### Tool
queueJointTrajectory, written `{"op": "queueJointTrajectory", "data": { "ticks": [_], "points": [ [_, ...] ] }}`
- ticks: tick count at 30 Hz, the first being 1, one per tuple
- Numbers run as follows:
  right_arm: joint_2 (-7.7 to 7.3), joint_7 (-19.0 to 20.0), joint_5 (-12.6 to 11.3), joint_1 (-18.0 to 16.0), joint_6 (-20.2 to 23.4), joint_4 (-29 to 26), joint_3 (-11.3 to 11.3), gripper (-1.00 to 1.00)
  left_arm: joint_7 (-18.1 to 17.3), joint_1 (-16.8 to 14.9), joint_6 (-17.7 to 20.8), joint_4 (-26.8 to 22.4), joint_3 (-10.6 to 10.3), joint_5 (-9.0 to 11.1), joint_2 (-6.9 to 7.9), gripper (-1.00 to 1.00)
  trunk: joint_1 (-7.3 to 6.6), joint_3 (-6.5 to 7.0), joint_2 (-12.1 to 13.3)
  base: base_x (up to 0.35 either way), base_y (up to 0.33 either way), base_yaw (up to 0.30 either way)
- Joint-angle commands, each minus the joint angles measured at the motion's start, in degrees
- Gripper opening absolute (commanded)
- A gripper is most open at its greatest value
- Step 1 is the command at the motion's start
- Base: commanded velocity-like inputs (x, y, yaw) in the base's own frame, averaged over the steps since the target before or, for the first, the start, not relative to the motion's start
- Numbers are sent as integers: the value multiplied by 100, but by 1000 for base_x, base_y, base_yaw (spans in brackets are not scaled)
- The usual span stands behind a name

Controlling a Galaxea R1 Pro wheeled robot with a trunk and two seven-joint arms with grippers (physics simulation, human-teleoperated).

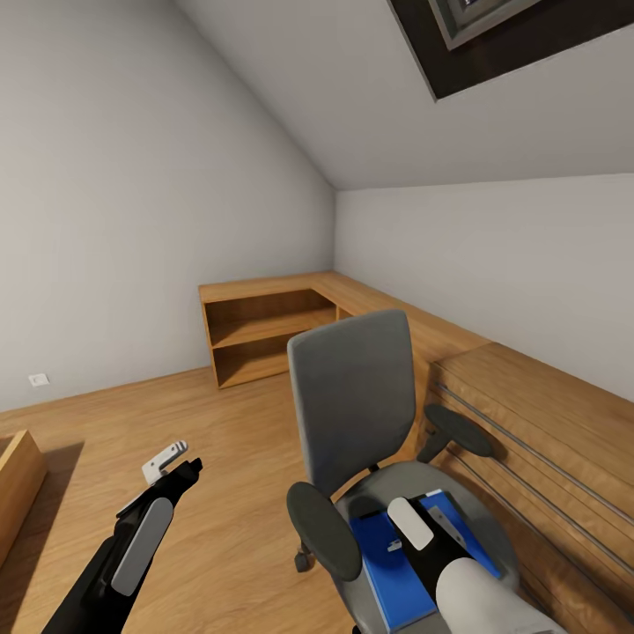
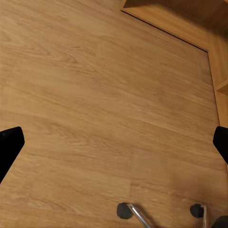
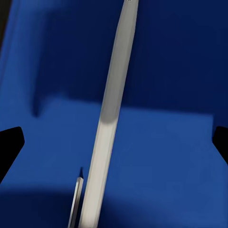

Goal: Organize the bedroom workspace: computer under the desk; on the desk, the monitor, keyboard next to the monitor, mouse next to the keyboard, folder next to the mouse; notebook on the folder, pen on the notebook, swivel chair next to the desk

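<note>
The folder [image 1: 398,563] lies flat on the seat of the swivel chair [image 1: 357,401]; the right wrist view adds a slim grey pen [image 3: 111,114] on its blue cover. The right gripper [image 3: 114,142] is lowered close over it, fingers spread wide and empty. The left gripper [image 1: 172,462] hangs open over the wood floor [image 2: 95,95], arm extended forward.

Surfaces: wood, cloth, plastic
Floor [image 1: 220,493] matt grained wood planks; shelf unit [image 1: 264,330] same warm wood; swivel chair [image 1: 352,396] grey cloth, matt black plastic armrests; folder [image 3: 166,156] smooth bright blue.
</note>
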Motion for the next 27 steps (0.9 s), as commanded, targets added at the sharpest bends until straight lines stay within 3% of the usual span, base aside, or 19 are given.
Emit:
{"op": "queueJointTrajectory", "data": {
  "ticks": [1, 27],
  "points": [
    [-5, -29, -57, -4, -34, -3, 49, 100, 36, -3, 18, -9, -4, 38, 2, 100, -1, -6, -3, 0, 0, 0],
    [14, -152, -33, -4, -213, 4, 79, 100, 36, -3, 18, -9, 2, 22, -65, 100, -1, -6, -3, 0, 0, 0]
  ]
}}
